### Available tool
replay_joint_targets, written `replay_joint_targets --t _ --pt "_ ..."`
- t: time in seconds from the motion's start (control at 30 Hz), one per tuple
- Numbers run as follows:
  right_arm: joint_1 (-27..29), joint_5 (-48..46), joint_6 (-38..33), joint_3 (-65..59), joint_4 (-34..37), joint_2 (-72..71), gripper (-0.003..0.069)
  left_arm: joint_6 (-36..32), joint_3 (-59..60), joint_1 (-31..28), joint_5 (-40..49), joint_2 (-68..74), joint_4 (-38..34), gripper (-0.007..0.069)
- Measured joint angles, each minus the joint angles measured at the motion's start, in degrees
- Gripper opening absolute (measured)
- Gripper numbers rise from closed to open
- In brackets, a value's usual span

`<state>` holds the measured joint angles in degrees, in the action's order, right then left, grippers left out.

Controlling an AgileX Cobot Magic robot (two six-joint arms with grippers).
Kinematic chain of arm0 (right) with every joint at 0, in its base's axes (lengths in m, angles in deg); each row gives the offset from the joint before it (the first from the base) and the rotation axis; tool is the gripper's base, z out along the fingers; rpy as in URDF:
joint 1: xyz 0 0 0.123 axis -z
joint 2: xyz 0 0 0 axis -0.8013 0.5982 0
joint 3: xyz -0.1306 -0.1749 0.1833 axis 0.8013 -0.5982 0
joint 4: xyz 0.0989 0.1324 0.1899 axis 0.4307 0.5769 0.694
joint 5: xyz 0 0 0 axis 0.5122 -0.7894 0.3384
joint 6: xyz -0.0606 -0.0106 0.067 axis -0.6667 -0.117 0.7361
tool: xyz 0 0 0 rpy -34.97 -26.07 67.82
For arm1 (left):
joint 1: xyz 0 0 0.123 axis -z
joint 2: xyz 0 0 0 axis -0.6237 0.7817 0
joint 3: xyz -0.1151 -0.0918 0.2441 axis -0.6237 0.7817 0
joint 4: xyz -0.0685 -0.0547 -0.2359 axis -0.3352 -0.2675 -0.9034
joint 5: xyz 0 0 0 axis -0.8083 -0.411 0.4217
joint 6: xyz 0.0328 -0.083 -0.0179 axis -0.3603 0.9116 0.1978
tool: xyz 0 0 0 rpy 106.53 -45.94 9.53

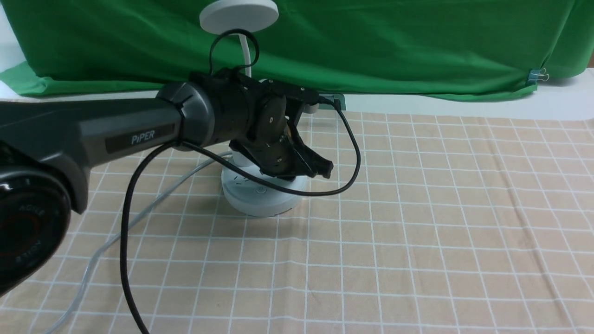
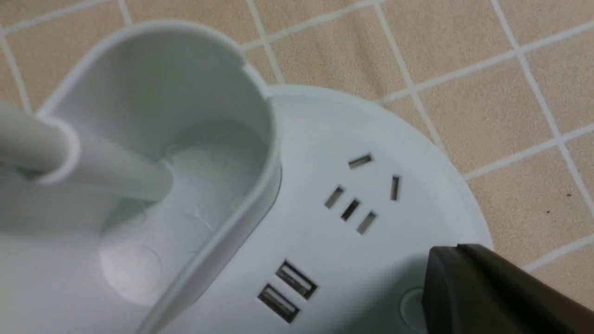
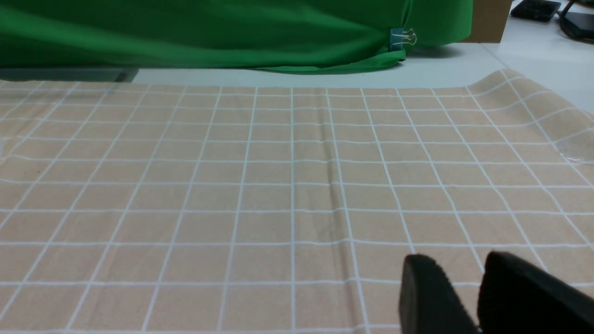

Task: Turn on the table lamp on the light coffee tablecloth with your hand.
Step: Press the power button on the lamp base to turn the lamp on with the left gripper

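Note:
The white table lamp stands on the light coffee tablecloth (image 1: 441, 208), its round base (image 1: 260, 199) below a thin neck and a flat disc head (image 1: 239, 15). My left hand, the left gripper (image 1: 326, 168), reaches over the base from the left with its pointed fingers together, shut on nothing. In the left wrist view the left gripper (image 2: 436, 278) covers part of a round button (image 2: 410, 304) near the base's rim; whether it touches is unclear. The oval cup (image 2: 162, 139), socket slots (image 2: 362, 195) and USB ports (image 2: 287, 290) lie beside it. The right gripper (image 3: 459, 260) hovers well above bare cloth, open and holding nothing.
A green cloth (image 1: 371, 46) hangs along the back, held by a binder clip (image 1: 538, 75). The lamp's grey cord (image 1: 116, 232) and my arm's black cable (image 1: 125, 241) trail over the cloth at front left. A crease (image 3: 332, 185) runs down the tablecloth.

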<state>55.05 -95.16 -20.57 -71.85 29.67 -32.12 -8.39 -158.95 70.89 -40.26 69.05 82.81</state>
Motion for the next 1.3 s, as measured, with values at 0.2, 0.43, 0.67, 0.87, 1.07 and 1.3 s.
replay_joint_targets --t 0.2,0.43,0.67,0.87,1.07,1.3 --pt "0.00 -0.08 0.00 0.00 0.00 0.00 0.0238 0.05 0.00 0.00 1.35 -0.20 1.39 0.0000" --pt "0.00 -0.08 0.00 0.00 0.00 0.00 0.0238 0.05 0.00 0.00 1.72 0.00 1.47 0.0000" --pt "0.00 -0.08 0.00 0.00 0.00 0.00 0.0238 0.05 -0.58 0.00 2.06 1.33 1.73 0.0000" --pt "0.00 -0.08 0.00 0.00 0.00 0.00 0.0238 0.05 -1.26 0.00 3.27 2.27 1.54 0.0000" --pt "0.00 -0.03 0.00 0.00 0.00 0.00 0.0238 0.05 -0.53 0.00 5.40 -0.44 -0.44 0.0000" --pt "0.00 -0.03 0.00 0.00 0.00 0.00 0.0238 -7.95 6.80 0.92 10.54 -11.75 -10.50 0.0000"
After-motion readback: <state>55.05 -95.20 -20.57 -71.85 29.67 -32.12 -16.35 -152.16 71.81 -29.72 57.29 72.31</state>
